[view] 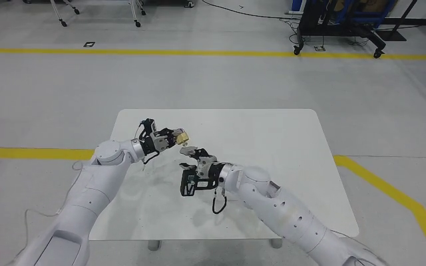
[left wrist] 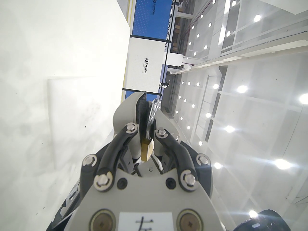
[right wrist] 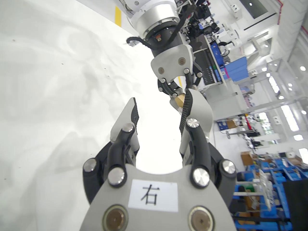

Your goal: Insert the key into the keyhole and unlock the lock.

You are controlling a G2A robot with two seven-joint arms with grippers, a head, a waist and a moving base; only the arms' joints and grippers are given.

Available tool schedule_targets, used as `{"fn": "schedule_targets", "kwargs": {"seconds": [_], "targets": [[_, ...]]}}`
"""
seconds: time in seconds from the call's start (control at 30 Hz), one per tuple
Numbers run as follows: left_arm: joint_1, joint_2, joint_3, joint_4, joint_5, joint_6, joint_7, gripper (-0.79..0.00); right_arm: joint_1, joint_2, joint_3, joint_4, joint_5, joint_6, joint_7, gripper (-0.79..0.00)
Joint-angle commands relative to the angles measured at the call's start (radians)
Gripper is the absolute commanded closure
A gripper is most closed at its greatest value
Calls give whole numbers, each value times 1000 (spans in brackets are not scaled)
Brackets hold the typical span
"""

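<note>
While looking down from the top: finds the left gripper (view: 174,137) above the white table (view: 279,133), pinched shut on the small brass lock (view: 181,137), which is held off the surface over the table's left half. Finds the right gripper (view: 188,167) just beside it, nearer the robot, spread wide with nothing in its grasp and apart from the lock.

From the left wrist: shows both fingers (left wrist: 125,114) pressed together around the lock (left wrist: 146,149), brass body down near the palm, a silver metal part (left wrist: 154,109) sticking out by the fingertips. Cannot tell whether shackle or key.

From the right wrist: shows the right gripper's own fingers (right wrist: 126,118) well apart, bare table between them. Beyond them, shows the left gripper with the brass lock (right wrist: 178,100) gripped at its tip, partly covered by one right finger. Cannot tell whether touching.
</note>
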Motion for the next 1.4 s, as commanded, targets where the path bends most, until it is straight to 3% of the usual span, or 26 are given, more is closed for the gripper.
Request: {"fn": "schedule_targets", "kwargs": {"seconds": [0.0, 0.23, 0.47, 0.6, 0.73, 0.93, 1.17, 1.37], "targets": [[2, 0, -2, -4, 6, -1, -9, 0, -22, -2, -16, -17, -96, 101, 51, -299], [7, -3, -13, -9, 18, 2, -15, 0, -22, -22, -45, -1, -144, 155, 111, -336], [12, -6, -23, -11, 29, -1, -31, 0, 4, -42, -52, 36, -130, 152, 149, -311], [14, -8, -29, -11, 32, -3, -35, 0, 12, -53, -56, 56, -134, 166, 162, -212], [16, -9, -36, -12, 36, -4, -41, 0, 14, -62, -57, 65, -141, 184, 177, -15], [20, -10, -44, -16, 49, -10, -48, 0, 6, -72, -48, 77, -127, 221, 165, 0], [35, -9, -61, -38, 77, -96, -44, 0, -19, -78, 8, 79, 30, 246, 47, 0], [77, -4, -98, -80, 72, -234, -40, 0, -46, -68, 87, 83, 205, 152, -94, 0]]}}
